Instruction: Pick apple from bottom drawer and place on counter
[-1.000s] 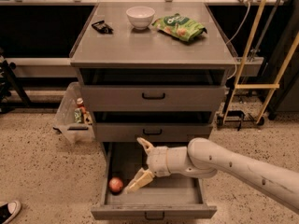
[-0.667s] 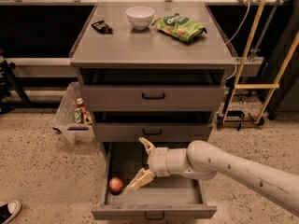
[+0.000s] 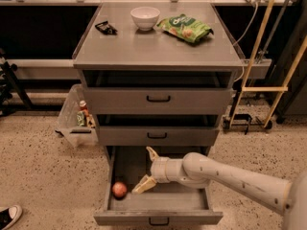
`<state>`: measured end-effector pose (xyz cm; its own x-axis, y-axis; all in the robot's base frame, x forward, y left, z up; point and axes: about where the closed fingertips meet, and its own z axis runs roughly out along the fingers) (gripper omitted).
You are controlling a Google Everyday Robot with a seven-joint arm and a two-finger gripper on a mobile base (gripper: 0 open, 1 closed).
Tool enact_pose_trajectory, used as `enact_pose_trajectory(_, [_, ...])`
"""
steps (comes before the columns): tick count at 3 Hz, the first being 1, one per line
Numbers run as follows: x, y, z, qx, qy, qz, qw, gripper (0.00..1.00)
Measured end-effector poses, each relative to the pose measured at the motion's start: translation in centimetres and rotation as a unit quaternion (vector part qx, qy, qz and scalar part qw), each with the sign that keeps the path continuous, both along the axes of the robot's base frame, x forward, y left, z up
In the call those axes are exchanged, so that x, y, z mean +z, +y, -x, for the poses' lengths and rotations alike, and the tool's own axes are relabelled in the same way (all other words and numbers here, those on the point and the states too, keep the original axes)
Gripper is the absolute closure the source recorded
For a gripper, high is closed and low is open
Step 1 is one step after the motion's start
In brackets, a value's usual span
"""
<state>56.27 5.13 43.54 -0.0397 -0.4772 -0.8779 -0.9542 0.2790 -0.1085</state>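
The bottom drawer (image 3: pixel 158 217) of the grey cabinet is pulled open. A small red-orange apple (image 3: pixel 119 189) lies in its front left corner. My gripper (image 3: pixel 147 169) reaches into the drawer from the right, just right of the apple and not touching it. Its two pale fingers are spread wide, one up near the drawer above, one (image 3: pixel 143 185) down close to the apple. It holds nothing. The grey counter (image 3: pixel 153 42) on top of the cabinet is above.
On the counter stand a white bowl (image 3: pixel 145 17), a green snack bag (image 3: pixel 186 28) and a small black object (image 3: pixel 106 28). The two upper drawers are slightly open. A clear bin (image 3: pixel 74 119) with bottles sits left of the cabinet. A shoe (image 3: pixel 8 216) is at bottom left.
My gripper has moved down beside the apple. The apple has not moved.
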Motion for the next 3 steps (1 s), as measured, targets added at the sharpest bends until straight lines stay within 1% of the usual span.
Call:
enact_pose_trajectory(1, [-6.1, 1.4, -2.0, -0.004, -0.005, 0.038, 0.9992, 0.00])
enact_pose_trajectory(2, [-11.2, 3.8, -3.3, 0.003, -0.004, 0.087, 0.9962, 0.00])
enact_pose_trajectory(3, [-15.9, 7.3, -3.8, 0.024, 0.005, 0.123, 0.9922, 0.00])
